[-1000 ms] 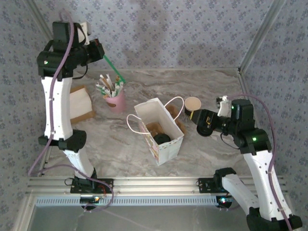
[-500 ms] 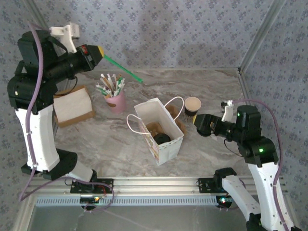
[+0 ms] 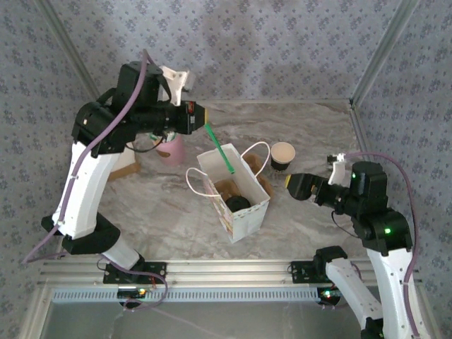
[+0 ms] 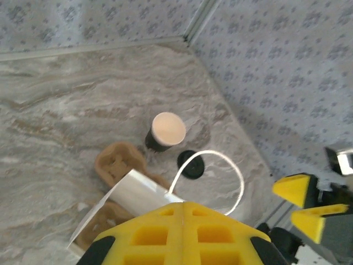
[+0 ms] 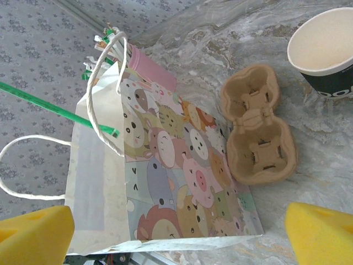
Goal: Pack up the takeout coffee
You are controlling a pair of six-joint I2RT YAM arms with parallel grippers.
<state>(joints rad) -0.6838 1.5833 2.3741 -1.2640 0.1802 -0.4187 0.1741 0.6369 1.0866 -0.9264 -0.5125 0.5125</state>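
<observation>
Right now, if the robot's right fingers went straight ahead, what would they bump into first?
Most likely the cartoon-printed white paper bag; the flat brown cardboard cup carrier lies lower before it, so height is unclear.

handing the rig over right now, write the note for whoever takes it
Left end effector: shut on the green straw, whose tip hangs over the mouth of the paper bag.
Right end effector: open, empty, beside the bag.
Takeout coffee: black-lidded, apparently already inside the bag.
Left to do: drop the straw in. The dark cup stands on the table behind.
</observation>
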